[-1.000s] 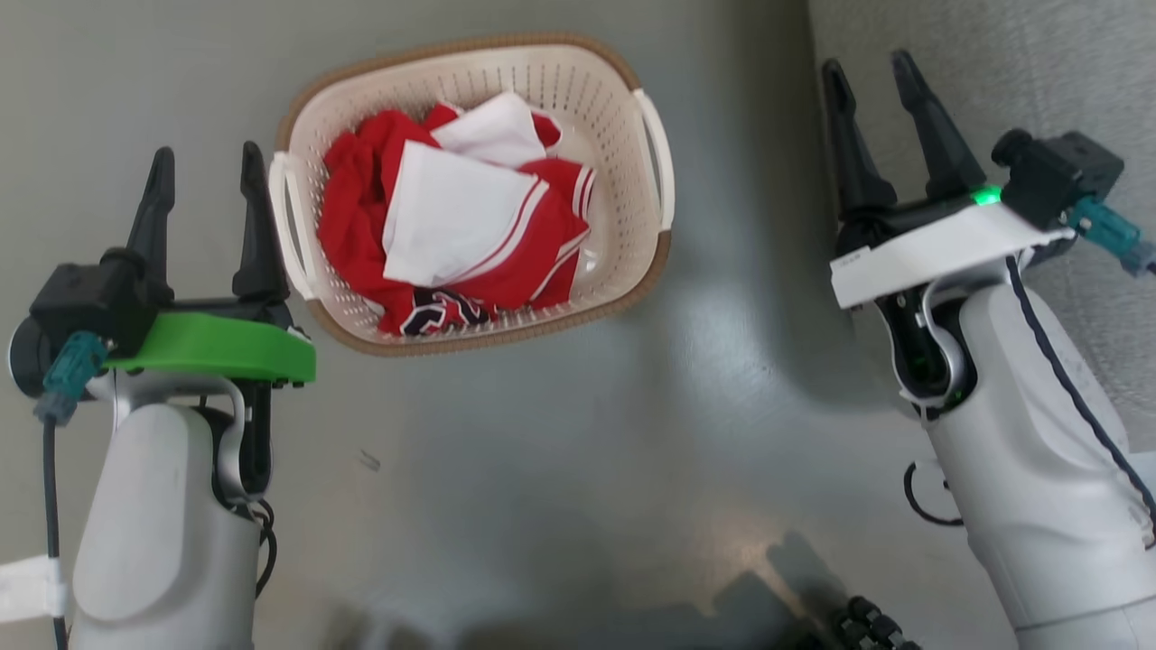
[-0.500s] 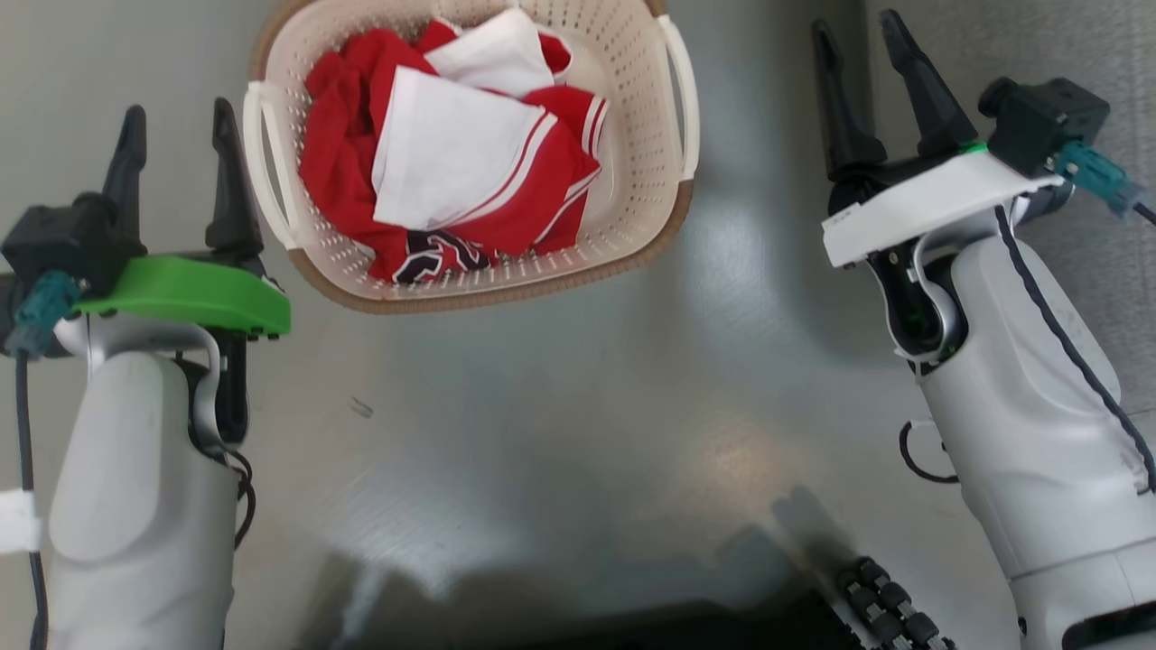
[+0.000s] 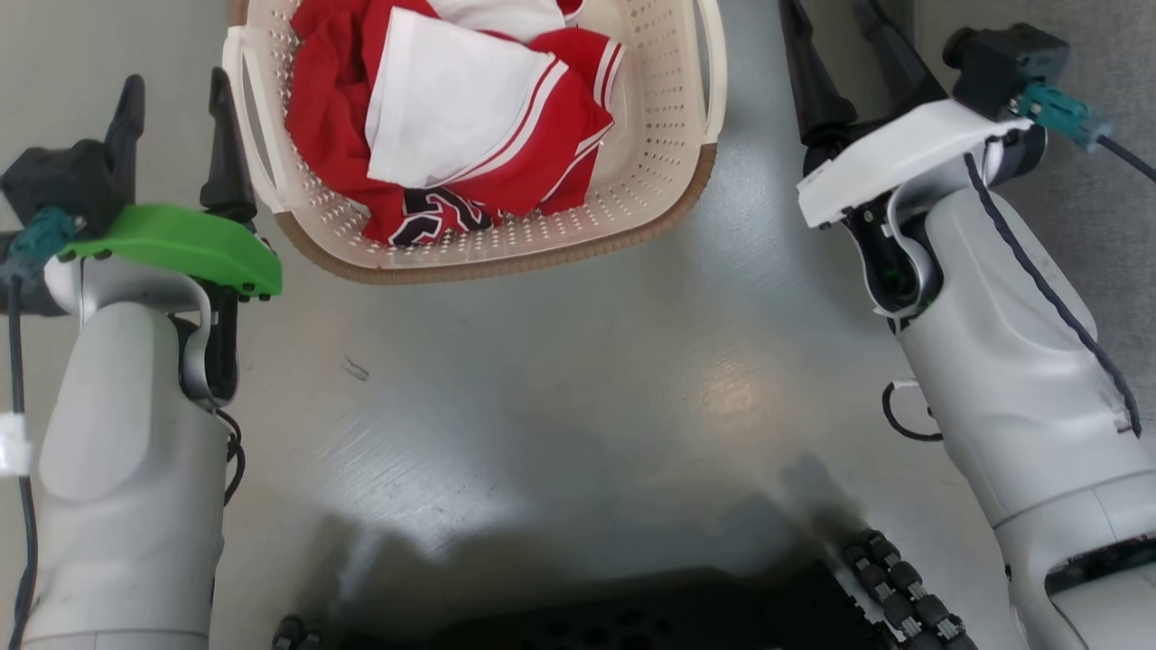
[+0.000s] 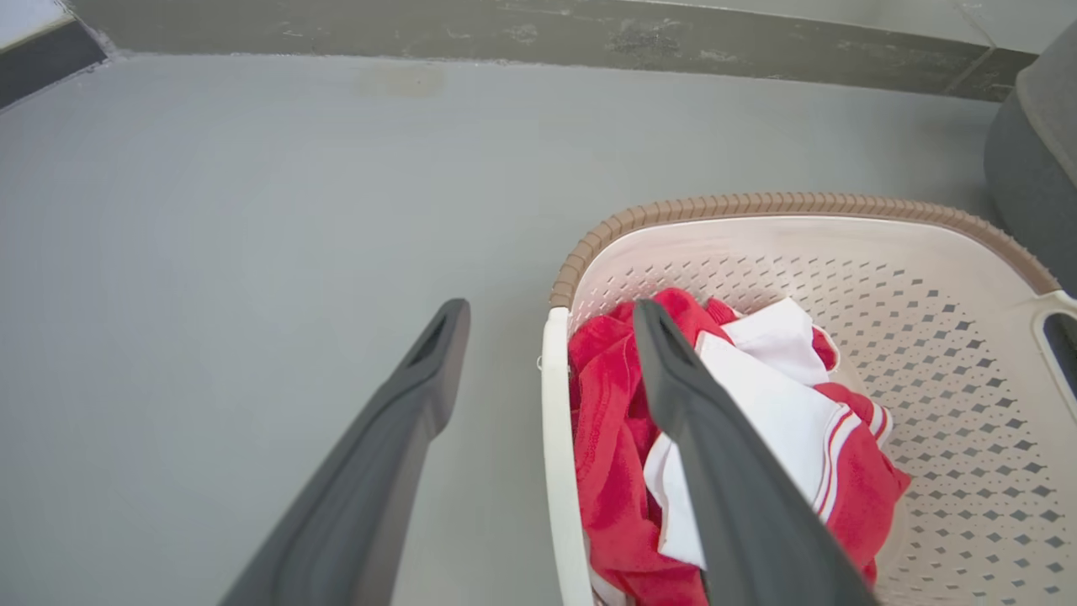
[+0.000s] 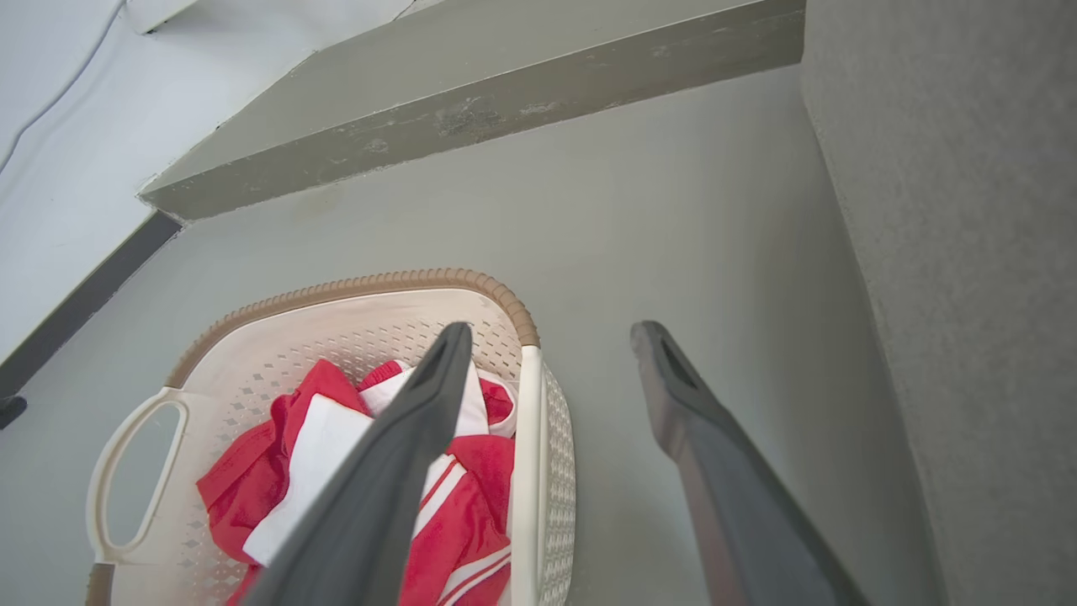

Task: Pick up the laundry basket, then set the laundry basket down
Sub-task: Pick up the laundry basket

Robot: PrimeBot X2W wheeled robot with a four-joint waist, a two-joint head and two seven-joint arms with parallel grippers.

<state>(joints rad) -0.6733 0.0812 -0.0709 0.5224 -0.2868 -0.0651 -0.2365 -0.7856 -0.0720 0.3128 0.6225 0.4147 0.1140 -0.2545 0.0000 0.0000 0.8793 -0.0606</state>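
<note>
Both arms have drawn in on the laundry basket point(image 3: 664, 153) since a second ago, the right gripper point(image 5: 551, 337) most: it was well apart from the right handle point(image 3: 718, 81) and is now near it. Its fingers are spread. The left gripper point(image 3: 173, 90) is spread too, its inner finger just beside the left handle point(image 3: 242, 108). In each wrist view that side's handle shows in the gap between the fingers, ungripped. Beyond, the basket sits on the grey floor point(image 3: 542, 379), with red and white clothes point(image 3: 470, 135) heaped inside.

Cream-white laundry basket point(image 3: 668, 135) dotted with perforations, brown woven-look rim point(image 3: 506, 266); red clothes point(image 3: 325, 117) with white panels and stripes; grey floor point(image 3: 542, 379); green wrist plate point(image 3: 181, 244); white wrist plate point(image 3: 885, 158).
</note>
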